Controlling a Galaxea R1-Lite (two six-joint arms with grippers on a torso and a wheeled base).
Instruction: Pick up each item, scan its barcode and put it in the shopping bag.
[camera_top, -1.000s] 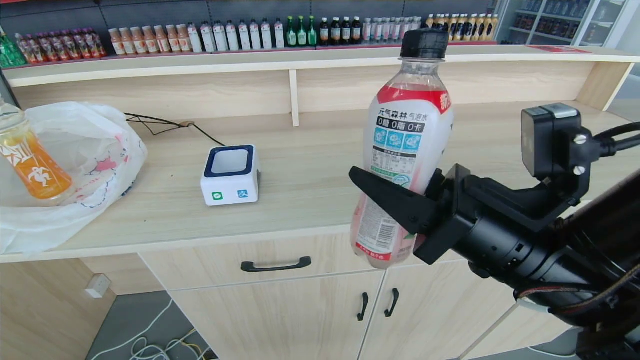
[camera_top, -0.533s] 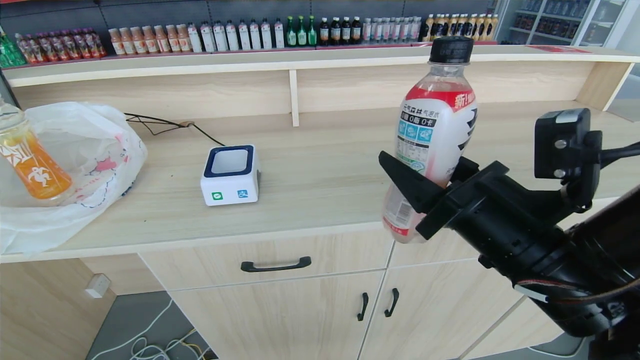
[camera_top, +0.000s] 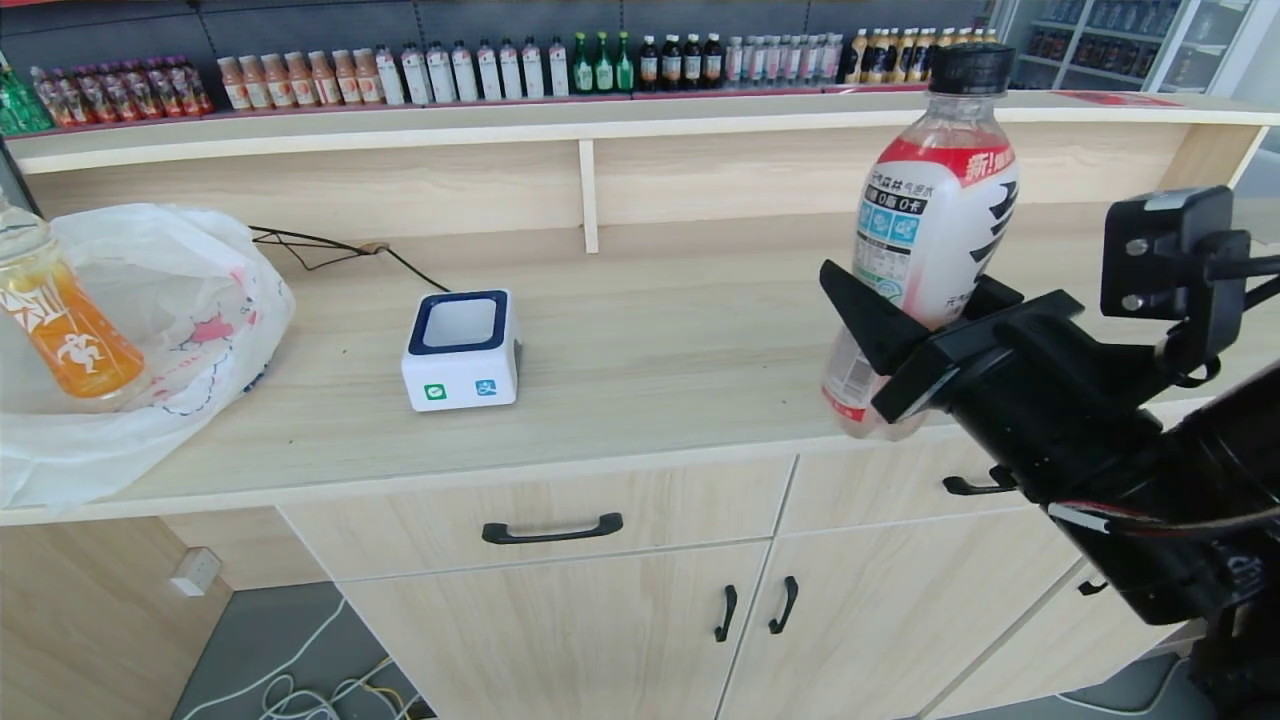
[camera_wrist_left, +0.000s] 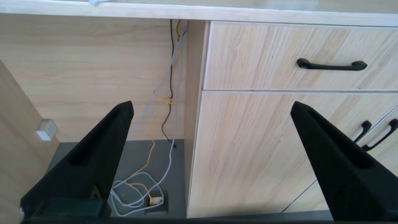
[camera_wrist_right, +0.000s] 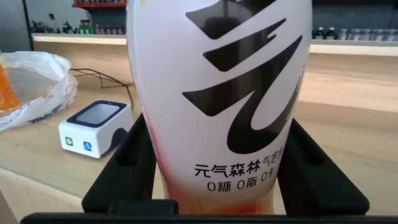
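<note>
My right gripper is shut on a clear bottle with a white-and-red label and black cap, held upright over the counter's front edge at the right. In the right wrist view the bottle stands between the black fingers. The white scanner with a dark-rimmed window sits mid-counter, left of the bottle. The white plastic shopping bag lies at the counter's left end with an orange drink bottle in it. My left gripper is open, above counter height facing the cabinet fronts.
The wooden counter has a raised back ledge and a thin divider. A black cable runs behind the scanner. Drawers and doors with black handles lie below. Shelves of drinks line the far wall.
My right arm has carried the bottle to the right, away from the scanner, and turned it so its barcode now faces more to the left. Bag and scanner stayed put.
</note>
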